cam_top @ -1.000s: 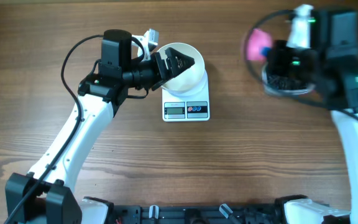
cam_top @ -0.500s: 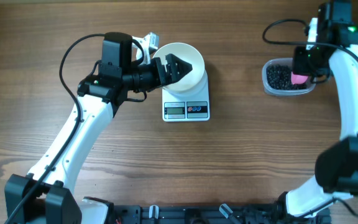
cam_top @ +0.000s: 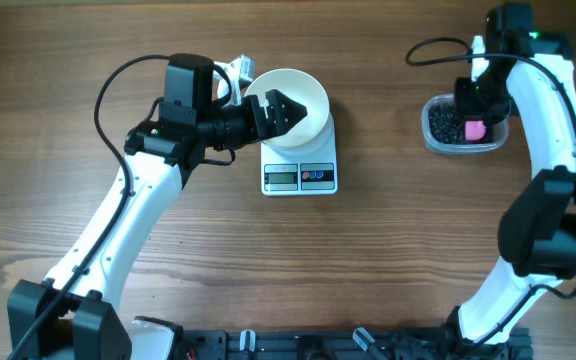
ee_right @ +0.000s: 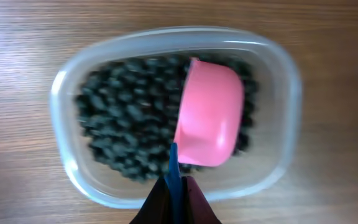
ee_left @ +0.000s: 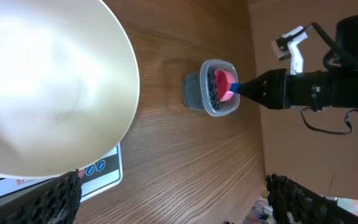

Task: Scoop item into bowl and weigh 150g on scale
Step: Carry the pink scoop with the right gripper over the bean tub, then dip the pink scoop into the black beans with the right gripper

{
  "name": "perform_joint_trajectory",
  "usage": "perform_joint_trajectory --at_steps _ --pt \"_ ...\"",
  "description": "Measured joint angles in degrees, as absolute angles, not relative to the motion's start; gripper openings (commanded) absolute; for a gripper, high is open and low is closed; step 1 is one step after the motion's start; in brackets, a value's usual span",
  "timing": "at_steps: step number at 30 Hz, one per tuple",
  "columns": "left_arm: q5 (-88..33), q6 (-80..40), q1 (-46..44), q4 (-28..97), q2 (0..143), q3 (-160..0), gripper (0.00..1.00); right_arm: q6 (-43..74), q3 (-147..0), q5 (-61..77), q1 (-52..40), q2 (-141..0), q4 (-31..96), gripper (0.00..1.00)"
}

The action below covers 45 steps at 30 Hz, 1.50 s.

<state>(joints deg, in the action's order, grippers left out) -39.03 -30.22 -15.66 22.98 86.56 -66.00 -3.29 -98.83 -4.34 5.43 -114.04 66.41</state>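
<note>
On the left of the desk (cam_top: 368, 260), your left end effector (cam_top: 278, 108) hangs over the left part of the white bowl (cam_top: 313, 90) with its jaws spread wide and nothing between them. In the left wrist view, its two mesh-covered fingers (ee_left: 55, 199) stand far apart at the bottom corners, and the bowl's rim fills the upper left.

The bowl sits on top of the scale (cam_top: 300, 177), covering the rear of the platform. The grey display and the red and blue buttons stay clear at the front edge, facing you. The display is too small to read.

Well apart from the scale, toward the right rear of the desk, you have the clear plastic tub (cam_top: 430, 135). The black beans (ee_right: 123, 124) lie heaped inside it, so the task's item is in the tub.

The pink scoop (ee_right: 210, 121) lies over the beans in the right half of the tub, its blue handle running back toward the wrist camera. Whether the cup holds any beans you cannot tell from here.

Your right end effector (ee_right: 174, 199) is clamped tight on that blue handle, holding the scoop over the tub from directly above.
</note>
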Motion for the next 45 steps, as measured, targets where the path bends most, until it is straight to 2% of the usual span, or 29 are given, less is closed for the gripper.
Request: perform_joint_trajectory --at_steps 8,21,39,40,44,45 --pt "-38.83 -30.02 -15.66 23.64 86.56 -66.00 1.00 -4.89 -98.61 5.69 7.73 -116.36 64.31 0.04" --pt "-38.59 -30.02 -15.66 23.64 86.56 -66.00 1.00 -6.37 -98.61 26.15 22.83 -116.97 65.93 0.04" --pt "-35.94 -30.02 -15.64 24.27 86.56 -66.00 1.00 -5.65 -95.90 30.22 22.48 -116.84 63.05 0.07" --pt "-35.81 -30.02 -15.66 24.27 86.56 -66.00 1.00 -5.63 -95.81 30.24 22.48 -116.79 62.96 0.08" --pt "-35.57 -30.02 -15.66 24.49 86.56 -66.00 1.00 -5.26 -95.46 30.04 22.37 -116.88 62.92 0.27" --pt "-35.55 -30.02 -15.66 24.64 86.56 -66.02 1.00 -5.10 -95.02 29.85 22.20 -117.19 62.74 0.29"
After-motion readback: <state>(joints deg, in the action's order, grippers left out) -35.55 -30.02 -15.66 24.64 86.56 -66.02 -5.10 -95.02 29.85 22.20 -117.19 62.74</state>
